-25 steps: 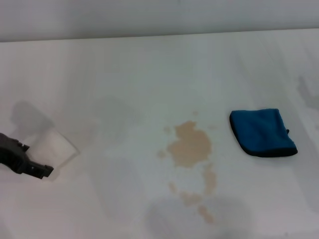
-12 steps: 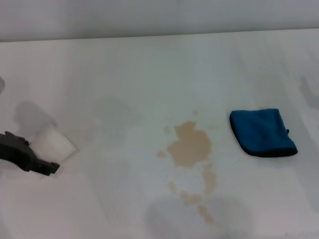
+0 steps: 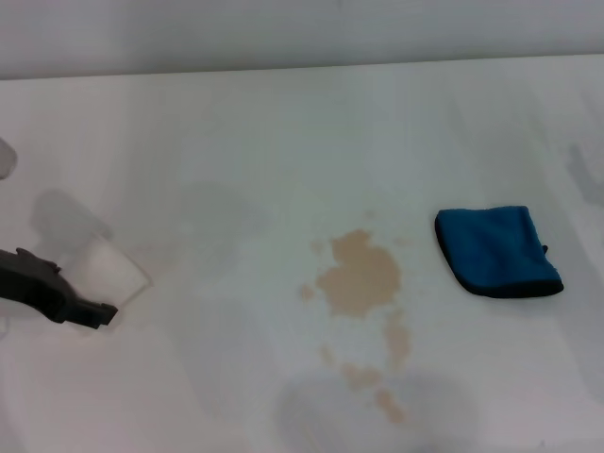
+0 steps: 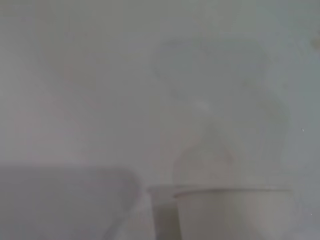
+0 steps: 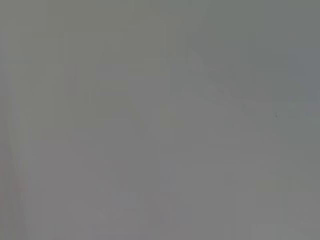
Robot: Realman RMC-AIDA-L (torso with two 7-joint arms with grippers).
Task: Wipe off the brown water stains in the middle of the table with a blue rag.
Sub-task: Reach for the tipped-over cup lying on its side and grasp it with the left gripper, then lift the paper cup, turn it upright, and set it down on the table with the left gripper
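Note:
The brown water stains [image 3: 360, 278] lie in the middle of the white table [image 3: 283, 142] as a tan blotch, with smaller drops [image 3: 392, 342] trailing toward the near edge. To their right the folded blue rag [image 3: 495, 250] lies flat, and nothing touches it. My left gripper [image 3: 98, 314] reaches in from the left edge as a dark finger, right beside a small whitish cup [image 3: 113, 271]. It is far from both rag and stains. The left wrist view shows the cup's rim [image 4: 232, 192] close up. My right gripper is out of view.
Grey shadows fall on the table near the front edge [image 3: 377, 411] and behind the cup [image 3: 61, 222]. The table's far edge meets a pale wall [image 3: 302, 33]. The right wrist view shows only a plain grey surface.
My left gripper has slid a little to the right along the table's left side, and the whitish cup has shifted slightly right with it. Rag and stains are unchanged.

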